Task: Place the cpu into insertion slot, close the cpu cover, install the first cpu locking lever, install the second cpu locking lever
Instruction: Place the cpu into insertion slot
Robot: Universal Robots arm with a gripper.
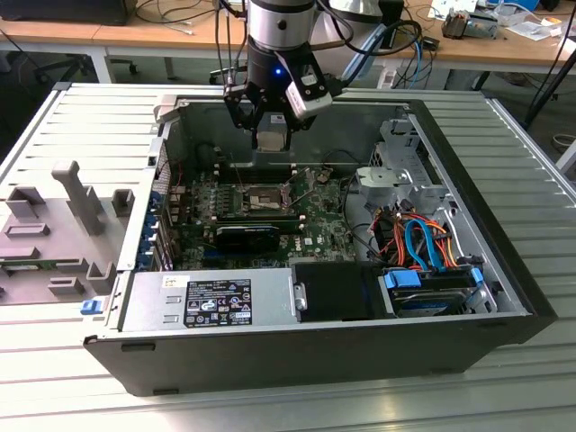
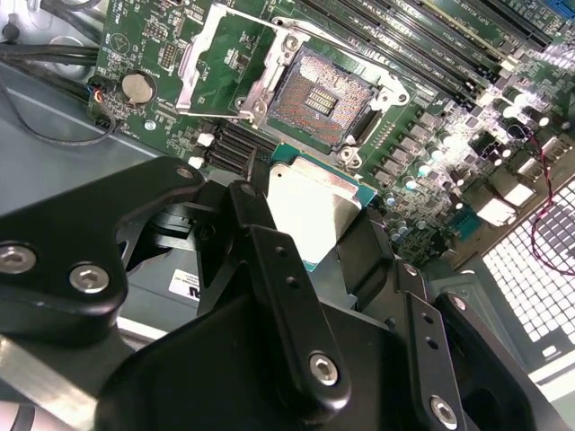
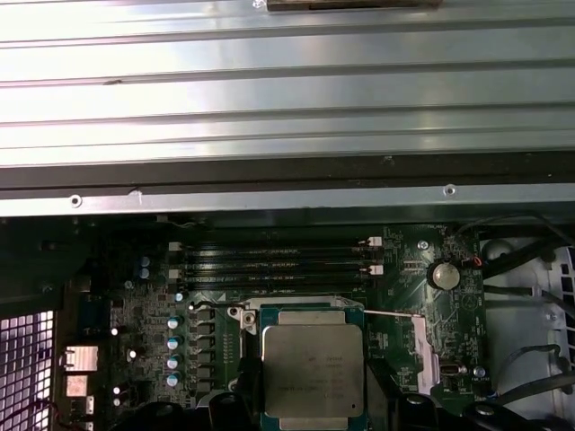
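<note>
1. Hanging over the open computer case (image 1: 504, 297), the gripper (image 1: 270, 139) sits at about twelve o'clock from the insertion slot (image 1: 261, 200) in the exterior view, above the motherboard (image 1: 315, 225).
2. Its jaws are drawn in and clamp the cpu (image 2: 314, 202) by two opposite edges. In the second wrist view the black fingers (image 2: 265, 242) press against the chip's sides.
3. The cpu is held in the air, not yet in the insertion slot. The second wrist view shows the slot's dark pin field lying bare just beyond the chip.
4. The cpu cover (image 2: 199, 58) is swung open, tilted up beside the slot.
5. In the first wrist view the chip's silvery top faces the camera, with the long memory slots (image 3: 278, 260) near it and a coin cell (image 3: 442, 274) off to one side.
6. In the exterior view, the power supply (image 1: 207, 301) lies at six o'clock from the slot. Blue and orange cables (image 1: 423, 238) lie at four o'clock. A grey fixture (image 1: 63, 225) rests at nine o'clock, outside the case.
</note>
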